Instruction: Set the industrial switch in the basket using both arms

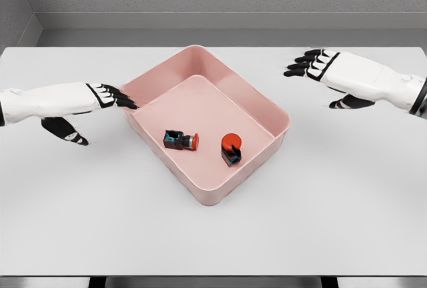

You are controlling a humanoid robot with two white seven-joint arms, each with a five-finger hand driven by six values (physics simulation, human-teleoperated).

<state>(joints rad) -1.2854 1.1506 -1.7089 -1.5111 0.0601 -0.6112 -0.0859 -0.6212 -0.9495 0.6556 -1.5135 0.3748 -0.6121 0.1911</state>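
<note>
My left arm comes in from the left edge, forearm nearly level, left hand (100, 101) flat, palm down, fingers stretched out to the right and thumb hanging below. My right arm enters from the right edge, angled up and inward; right hand (320, 68) is flat too, fingers spread, pointing left, thumb tucked underneath. Neither holds anything.

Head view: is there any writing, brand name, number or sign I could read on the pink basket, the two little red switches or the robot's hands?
None: no text, number or sign shows anywhere.
Pink basket: plain walls.
Two switches: red caps, dark bodies, no readable marking.
Left robot hand and right robot hand: plain white and black.
</note>
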